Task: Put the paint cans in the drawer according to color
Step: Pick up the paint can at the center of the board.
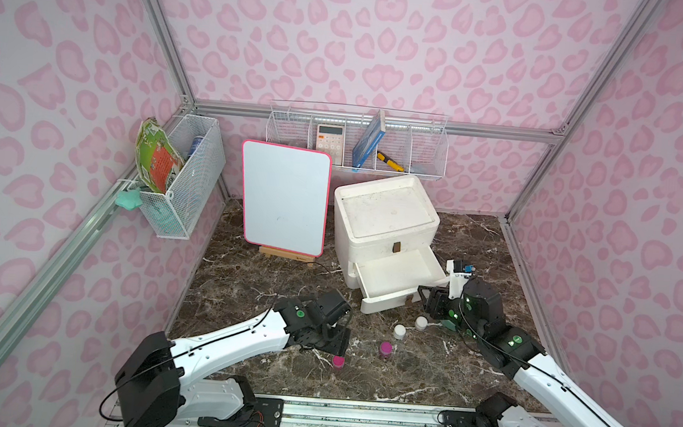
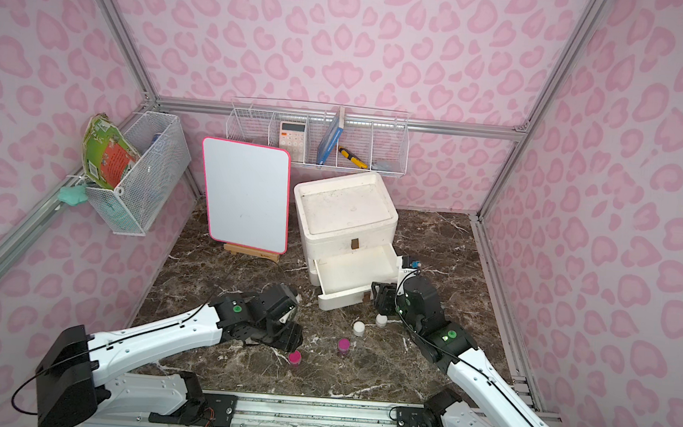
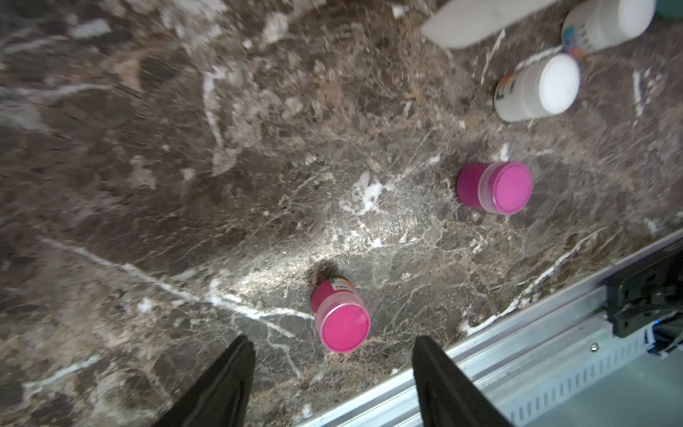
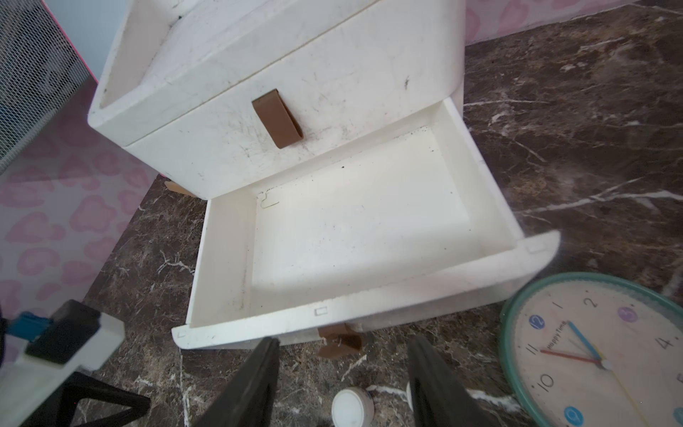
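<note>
The left gripper [image 3: 332,340] gapes empty, one pink paint can [image 3: 342,318] just before its tips, the other pink paint can [image 3: 495,188] farther off. The right gripper [image 4: 344,340], also parted and empty, faces the open drawer [image 4: 369,295]; a white paint can [image 4: 353,406] and the clock [image 4: 591,351] are cut off.

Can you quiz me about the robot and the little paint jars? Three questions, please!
1. How many pink-lidded jars stand on the marble table?
2. True or false: the pulled-out drawer of the white cabinet already has a jar inside.
3. Which jar is closest to the left gripper? A) white-lidded B) pink-lidded C) green-lidded
Key: 1. Two. 2. False, it is empty. 3. B.
</note>
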Robot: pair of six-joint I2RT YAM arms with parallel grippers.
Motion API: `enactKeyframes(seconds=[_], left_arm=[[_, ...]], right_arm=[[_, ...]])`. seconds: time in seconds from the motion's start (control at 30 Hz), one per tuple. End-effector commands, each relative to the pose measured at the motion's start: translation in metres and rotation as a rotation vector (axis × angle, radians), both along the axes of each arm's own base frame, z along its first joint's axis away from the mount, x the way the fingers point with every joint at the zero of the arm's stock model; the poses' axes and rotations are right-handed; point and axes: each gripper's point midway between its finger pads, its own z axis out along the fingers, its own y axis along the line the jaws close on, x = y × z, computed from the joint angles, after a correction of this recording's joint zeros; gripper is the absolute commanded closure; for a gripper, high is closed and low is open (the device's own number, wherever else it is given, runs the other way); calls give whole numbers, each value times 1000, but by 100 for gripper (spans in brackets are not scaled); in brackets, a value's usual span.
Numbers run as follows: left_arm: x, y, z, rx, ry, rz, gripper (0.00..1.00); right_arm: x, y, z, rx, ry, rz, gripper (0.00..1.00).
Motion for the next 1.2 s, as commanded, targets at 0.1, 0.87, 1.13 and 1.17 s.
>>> enactKeyframes(seconds=[0.1, 0.87, 1.13, 1.17], left_arm=[[-12, -17, -27, 18, 108, -88, 29], [-20, 8, -47, 219, 117, -90, 61], [-19, 7, -34, 198, 81, -108, 68], [-18, 6, -29, 192, 74, -112, 68]], right_arm=[[-1, -5, 4, 10, -21, -24, 41], [-3, -7, -3, 17, -3, -30, 42], [-4, -6, -2, 24, -4, -27, 42], [-4, -7, -2, 23, -7, -29, 42]])
